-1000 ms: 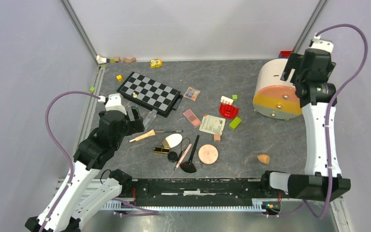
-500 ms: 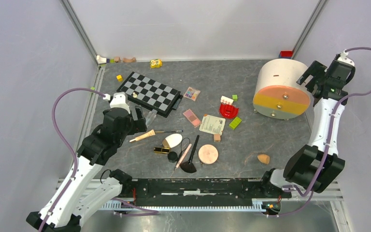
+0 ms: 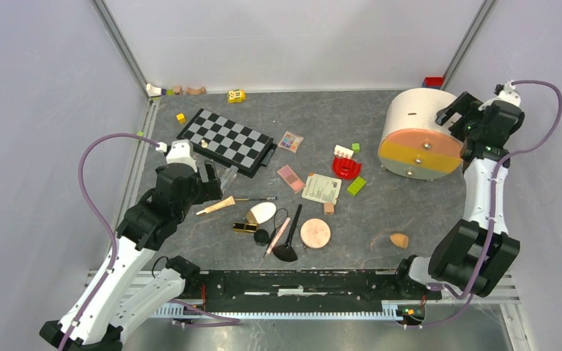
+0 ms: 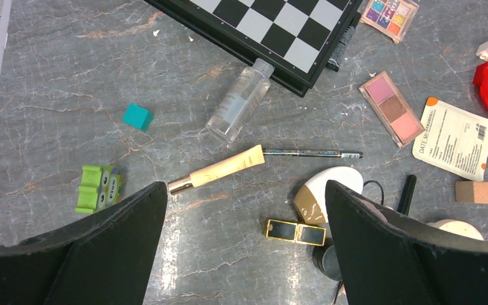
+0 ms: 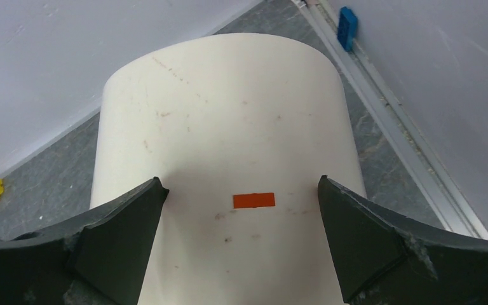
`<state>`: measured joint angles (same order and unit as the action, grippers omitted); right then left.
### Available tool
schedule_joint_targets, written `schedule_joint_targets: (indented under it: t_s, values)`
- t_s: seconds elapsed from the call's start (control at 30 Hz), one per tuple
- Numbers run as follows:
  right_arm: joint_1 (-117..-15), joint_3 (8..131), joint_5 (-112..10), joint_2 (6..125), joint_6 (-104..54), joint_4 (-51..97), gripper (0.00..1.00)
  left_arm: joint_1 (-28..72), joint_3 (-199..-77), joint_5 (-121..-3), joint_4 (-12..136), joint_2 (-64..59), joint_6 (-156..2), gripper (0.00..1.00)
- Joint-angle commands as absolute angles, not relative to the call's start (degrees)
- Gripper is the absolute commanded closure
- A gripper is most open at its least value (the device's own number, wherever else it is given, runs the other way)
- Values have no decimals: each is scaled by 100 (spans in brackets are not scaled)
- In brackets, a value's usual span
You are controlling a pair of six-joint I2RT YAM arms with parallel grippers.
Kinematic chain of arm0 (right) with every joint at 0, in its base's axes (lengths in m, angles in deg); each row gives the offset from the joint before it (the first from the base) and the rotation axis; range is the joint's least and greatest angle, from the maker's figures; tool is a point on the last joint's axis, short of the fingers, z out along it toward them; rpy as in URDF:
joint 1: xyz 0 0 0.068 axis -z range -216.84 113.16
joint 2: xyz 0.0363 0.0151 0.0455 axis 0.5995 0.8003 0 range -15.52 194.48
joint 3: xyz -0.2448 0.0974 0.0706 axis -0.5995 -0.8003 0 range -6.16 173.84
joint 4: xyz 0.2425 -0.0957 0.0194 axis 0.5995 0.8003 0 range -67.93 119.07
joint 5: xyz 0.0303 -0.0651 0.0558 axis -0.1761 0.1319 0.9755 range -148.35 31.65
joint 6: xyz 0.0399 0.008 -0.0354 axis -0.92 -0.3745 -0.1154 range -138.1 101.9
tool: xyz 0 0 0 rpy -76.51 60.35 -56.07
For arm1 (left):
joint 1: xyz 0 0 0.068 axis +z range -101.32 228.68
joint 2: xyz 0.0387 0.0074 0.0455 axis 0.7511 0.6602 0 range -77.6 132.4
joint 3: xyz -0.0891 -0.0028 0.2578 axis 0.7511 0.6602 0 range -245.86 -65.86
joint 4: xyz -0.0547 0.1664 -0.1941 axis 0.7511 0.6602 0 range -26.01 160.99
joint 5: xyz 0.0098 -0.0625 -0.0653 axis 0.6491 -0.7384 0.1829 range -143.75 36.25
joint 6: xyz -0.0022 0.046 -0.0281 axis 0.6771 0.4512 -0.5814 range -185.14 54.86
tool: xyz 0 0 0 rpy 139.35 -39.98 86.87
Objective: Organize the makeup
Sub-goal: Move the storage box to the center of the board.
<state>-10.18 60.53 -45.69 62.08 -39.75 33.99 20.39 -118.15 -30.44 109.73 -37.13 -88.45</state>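
The left gripper (image 4: 244,190) is seen with its jaws spread fully apart and nothing held, hung above the left part of the table (image 3: 380,219) over a cream tube (image 4: 219,170) and a thin pencil (image 4: 311,153). Most of the makeup is scattered at the table's middle: a white oval (image 4: 330,190) and a black-gold tube (image 4: 295,232) are found just near of the pencil, with a black-handled brush (image 3: 290,232), a pink stick (image 3: 279,235) and a round peach compact (image 3: 315,233) to their right. A pink palette (image 4: 392,108) and a multicolour palette (image 4: 389,11) are laid farther back, beside a chessboard (image 3: 227,140). An orange teardrop sponge (image 3: 399,240) is set well apart on the near right. The right gripper (image 5: 240,184) is likewise opened wide and empty, pointed at the curved side of a white drum (image 5: 229,127) at the far right; whether it is touched cannot be told.
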Motion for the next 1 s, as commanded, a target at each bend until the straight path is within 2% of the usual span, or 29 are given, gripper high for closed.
schedule_joint_targets:
  t_s: [0.0, 0.23, 0.7, 0.97]
  values:
    - [-1573, 5467, -4034, 6000, -4293, 3561, 3, 2063, -11838, -3126, 10803, -3735, -8813, 0]
    - [-2263, 5056, -4195, 5945, -4887, 2928, 2, 2062, -11842, -3145, 10803, -3683, -8817, 0]
    - [-3091, 6207, -4266, 6773, -4373, 3024, 1, 2058, -11847, -3186, 10802, -3557, -8799, 0]
    - [-3129, 6600, -5590, 5878, -3901, 3759, 1, 2060, -11842, -3158, 10811, -3553, -8800, 0]
